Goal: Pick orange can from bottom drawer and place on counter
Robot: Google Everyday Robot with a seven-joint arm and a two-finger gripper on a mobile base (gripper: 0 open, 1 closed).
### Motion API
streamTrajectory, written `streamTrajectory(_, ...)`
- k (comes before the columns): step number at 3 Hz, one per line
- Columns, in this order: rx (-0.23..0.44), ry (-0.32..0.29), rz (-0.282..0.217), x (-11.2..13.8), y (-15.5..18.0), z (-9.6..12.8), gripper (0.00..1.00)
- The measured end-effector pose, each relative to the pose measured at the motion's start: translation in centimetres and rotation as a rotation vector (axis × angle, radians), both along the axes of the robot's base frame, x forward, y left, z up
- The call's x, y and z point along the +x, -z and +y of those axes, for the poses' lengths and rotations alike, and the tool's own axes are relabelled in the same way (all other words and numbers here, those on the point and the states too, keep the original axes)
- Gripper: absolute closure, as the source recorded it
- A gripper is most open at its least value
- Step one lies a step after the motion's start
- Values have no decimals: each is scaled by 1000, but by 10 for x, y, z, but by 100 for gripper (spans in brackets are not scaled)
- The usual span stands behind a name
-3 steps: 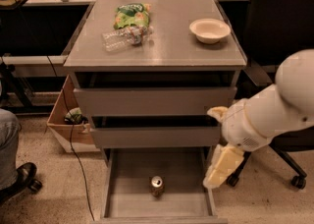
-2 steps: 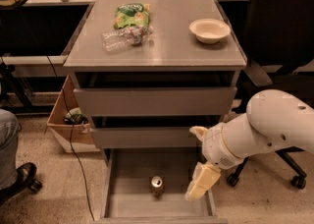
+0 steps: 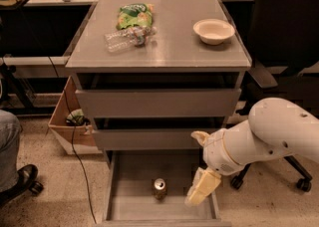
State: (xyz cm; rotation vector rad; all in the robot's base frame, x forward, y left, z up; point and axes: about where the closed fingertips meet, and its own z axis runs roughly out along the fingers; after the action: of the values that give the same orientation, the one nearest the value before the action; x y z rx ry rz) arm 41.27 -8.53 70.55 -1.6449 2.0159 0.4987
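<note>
The orange can (image 3: 159, 189) stands upright near the front middle of the open bottom drawer (image 3: 133, 171), its silver top facing up. The counter (image 3: 164, 49) is the grey top of the drawer cabinet. My gripper (image 3: 202, 188) hangs from the white arm (image 3: 269, 134) over the right side of the bottom drawer. It is just to the right of the can, apart from it, well above the can's height. Nothing shows in it.
On the counter lie a crushed clear bottle (image 3: 127, 38), a green bag (image 3: 133, 16) and a white bowl (image 3: 213, 31). The two upper drawers are slightly ajar. A cardboard box (image 3: 67, 124) and a person's leg (image 3: 7, 144) are at left, an office chair (image 3: 291, 52) at right.
My arm has swung left and down, bringing the gripper from beside the drawer's right edge to over the drawer, closer to the can. The can has not moved.
</note>
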Motion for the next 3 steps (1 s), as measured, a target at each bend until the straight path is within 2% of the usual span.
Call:
streamTrajectory(1, 54, -18, 37, -7, 56, 27, 0)
streamTrajectory(2, 123, 6, 42, 13, 155, 55, 0)
streamTrajectory(3, 168, 49, 6, 39, 211, 64, 0)
